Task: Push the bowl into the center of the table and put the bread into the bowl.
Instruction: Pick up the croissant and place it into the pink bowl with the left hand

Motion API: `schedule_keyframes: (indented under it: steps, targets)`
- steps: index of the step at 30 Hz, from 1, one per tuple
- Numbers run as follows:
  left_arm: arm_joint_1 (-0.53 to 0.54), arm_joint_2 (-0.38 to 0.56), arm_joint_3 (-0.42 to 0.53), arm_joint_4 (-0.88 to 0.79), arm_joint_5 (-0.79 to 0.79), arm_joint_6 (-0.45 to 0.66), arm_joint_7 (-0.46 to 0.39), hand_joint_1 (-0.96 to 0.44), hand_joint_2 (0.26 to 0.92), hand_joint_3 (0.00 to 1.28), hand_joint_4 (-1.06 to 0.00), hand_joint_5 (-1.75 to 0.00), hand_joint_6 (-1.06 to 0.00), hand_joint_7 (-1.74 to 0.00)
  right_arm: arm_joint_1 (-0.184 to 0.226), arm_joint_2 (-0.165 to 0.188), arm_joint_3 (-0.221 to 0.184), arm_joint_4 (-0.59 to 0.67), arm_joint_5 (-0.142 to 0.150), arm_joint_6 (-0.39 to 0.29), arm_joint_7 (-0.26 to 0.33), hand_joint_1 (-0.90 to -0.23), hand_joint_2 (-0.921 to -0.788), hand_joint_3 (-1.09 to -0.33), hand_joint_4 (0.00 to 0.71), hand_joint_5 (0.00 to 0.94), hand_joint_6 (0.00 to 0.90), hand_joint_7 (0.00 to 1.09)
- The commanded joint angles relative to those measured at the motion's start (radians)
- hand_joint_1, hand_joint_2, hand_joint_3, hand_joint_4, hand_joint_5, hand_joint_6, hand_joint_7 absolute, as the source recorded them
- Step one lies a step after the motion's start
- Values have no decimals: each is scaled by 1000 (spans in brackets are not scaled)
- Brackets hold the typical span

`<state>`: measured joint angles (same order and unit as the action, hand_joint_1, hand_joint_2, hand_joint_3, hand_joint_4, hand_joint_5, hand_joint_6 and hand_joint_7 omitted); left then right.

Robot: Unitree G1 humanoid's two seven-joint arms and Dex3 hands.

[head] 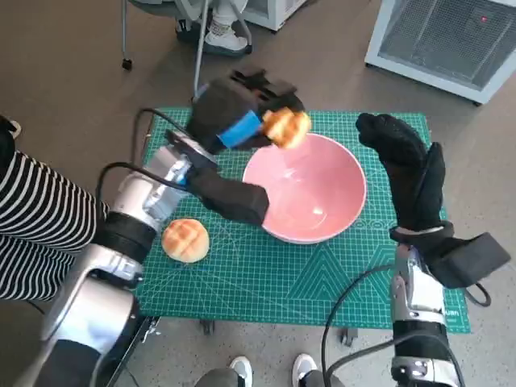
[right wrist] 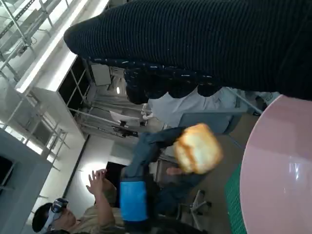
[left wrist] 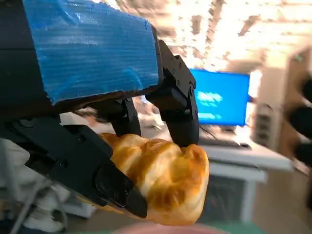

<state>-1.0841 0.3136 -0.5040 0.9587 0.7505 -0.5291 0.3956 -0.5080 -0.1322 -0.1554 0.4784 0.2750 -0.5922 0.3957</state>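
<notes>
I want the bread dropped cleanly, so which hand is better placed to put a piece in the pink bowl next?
The left hand. It already grips a golden bread piece at the far rim of the pink bowl. The right hand holds nothing and stands beside the bowl's other side.

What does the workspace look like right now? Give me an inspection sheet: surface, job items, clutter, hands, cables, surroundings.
Surface: green cutting mat covers the table.
Job's things: pink bowl near the mat's middle, nothing seen inside; golden bread held above the bowl's far-left rim; round bun on the mat, left of the bowl.
Clutter: nothing seen.
Hands: left hand grips the bread; right hand raised beside the bowl's right side, holding nothing.
Cables: black cables loop along the left forearm; more by the right forearm.
Surroundings: white vented unit on the floor; person's striped sleeve at left; shoes at both table edges.
</notes>
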Motion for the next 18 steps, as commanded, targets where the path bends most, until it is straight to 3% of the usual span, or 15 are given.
schedule_keyframes:
  steps: [1, 18]
  targets:
    - [-6, -27, -32, 24, 29, -6, 0, 0, 919, 18, -799, -1006, -631, -1190, 43, 0, -7, -11, 4, 8, -1, -737, -921, -818, 122, 3, 15, 514]
    - [-1, -91, -64, 99, 23, -4, -93, 0, 920, 43, -765, -1112, -609, -1148, 83, 6, -11, -62, -5, 19, -33, -745, -921, -810, 129, 4, 21, 512]
